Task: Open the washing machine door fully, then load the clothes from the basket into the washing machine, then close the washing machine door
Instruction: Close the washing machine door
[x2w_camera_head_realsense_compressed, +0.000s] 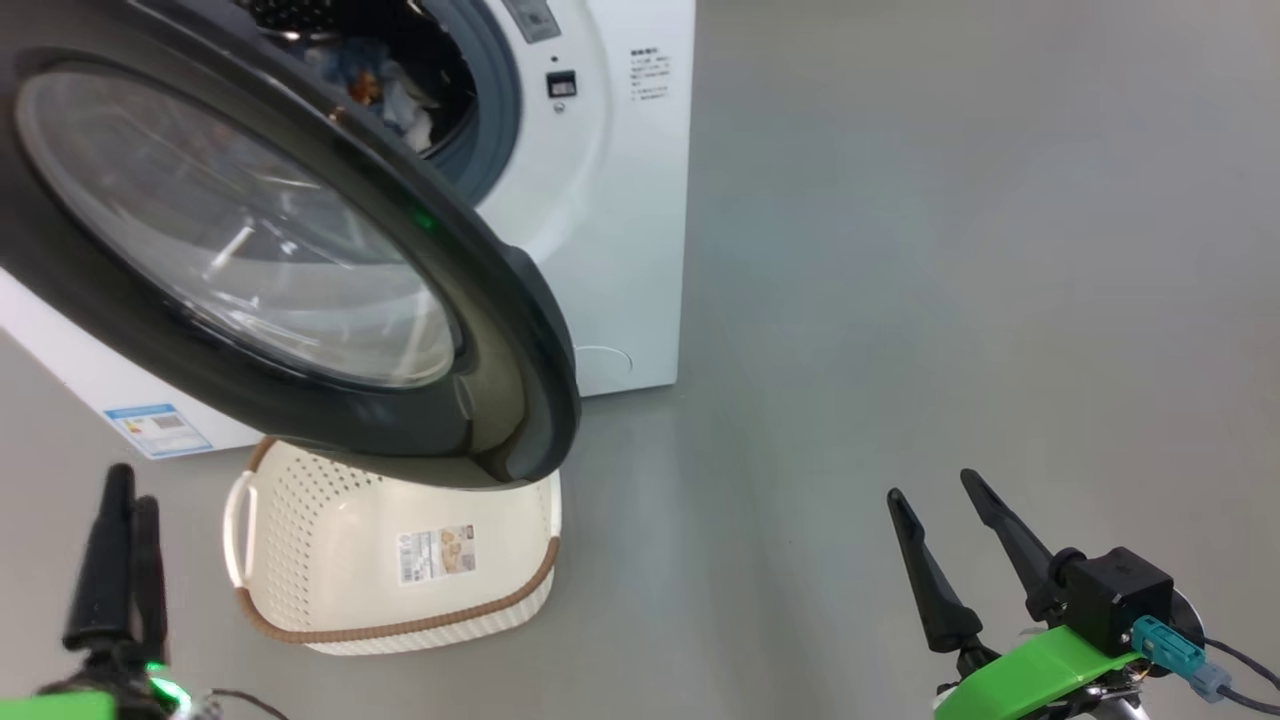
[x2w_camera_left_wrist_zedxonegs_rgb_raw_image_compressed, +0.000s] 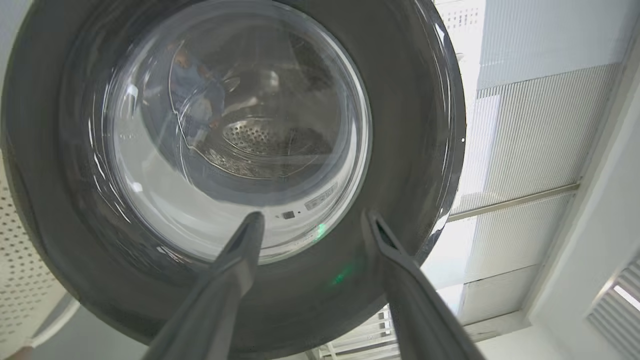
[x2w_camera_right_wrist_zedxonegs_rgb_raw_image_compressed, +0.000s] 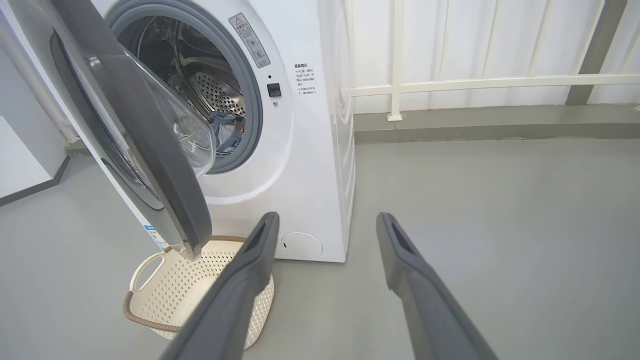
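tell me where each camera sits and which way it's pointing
head view: up on the head, looking down at the door and basket; left gripper and right gripper at the bottom corners.
left wrist view: low, tilted up at the door, drum seen through it; own two fingers spread.
right wrist view: low, facing the washing machine front; own fingers spread.
shared: door and basket in all three; clothes in the drum, head and right wrist.

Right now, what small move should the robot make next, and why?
Probably press the open left gripper against the washing machine door to swing it shut. The clothes already lie in the drum, the basket looks empty, and the door stands partly open.
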